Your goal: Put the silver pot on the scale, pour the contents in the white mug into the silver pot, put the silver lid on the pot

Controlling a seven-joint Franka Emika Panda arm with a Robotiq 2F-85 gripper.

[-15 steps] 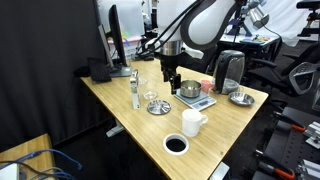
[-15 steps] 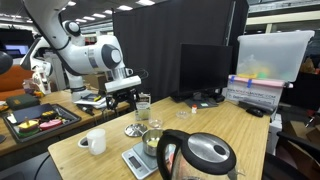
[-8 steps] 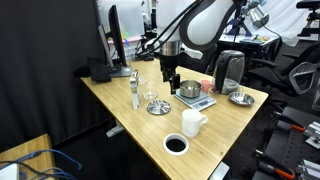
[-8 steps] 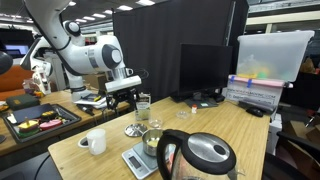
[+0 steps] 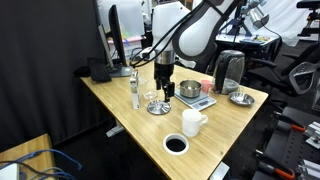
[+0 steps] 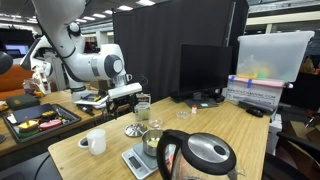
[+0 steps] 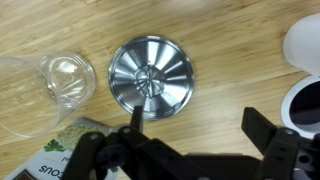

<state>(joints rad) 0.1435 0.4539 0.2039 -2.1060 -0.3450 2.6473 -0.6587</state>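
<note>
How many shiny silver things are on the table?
4: the pot on the scale, the lid by the claw, the flat dish beside the kettle, and that tall kettle itself. More could hide behind the arm.

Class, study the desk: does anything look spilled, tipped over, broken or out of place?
Nothing stands out. The pot sits on the scale, the mug and kettle stand upright, the lid lies flat, knob up, and no spill shows on the table.
</note>
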